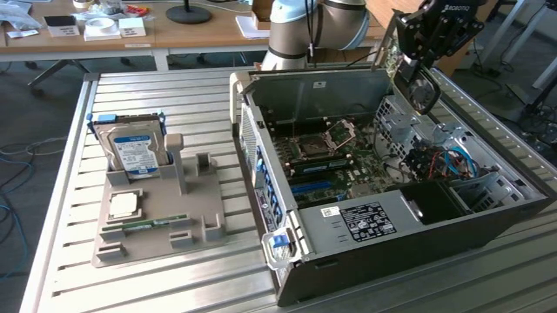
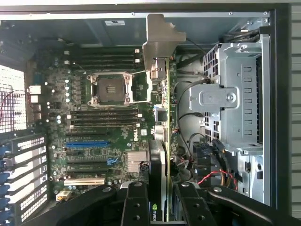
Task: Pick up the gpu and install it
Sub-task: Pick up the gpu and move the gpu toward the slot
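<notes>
Metal shows at one end of the gpu [image 2: 157, 165]: a silver bracket, with a thin dark board running back from it and a black cooler face on one side. In the wrist view the card is seen edge-on, with a small green logo near the held end. In the exterior view its round fan faces outward [image 1: 423, 90]. The gripper [image 2: 162, 200] has its jaws clenched on the gpu, one black finger on each flat side. It holds the card in the air above the open computer case [image 1: 392, 254], over the case's far corner, clear of the motherboard [image 2: 94, 117] below. The empty CPU socket [image 2: 110, 87] and blue expansion slots lie on that board, and a grey drive cage [image 2: 235, 94] sits inside the case beside it. On the exterior view's left of the case, a grey holder [image 1: 148, 215] on the slatted counter [image 1: 156, 280] carries a silver hard drive [image 1: 135, 153] standing upright.
</notes>
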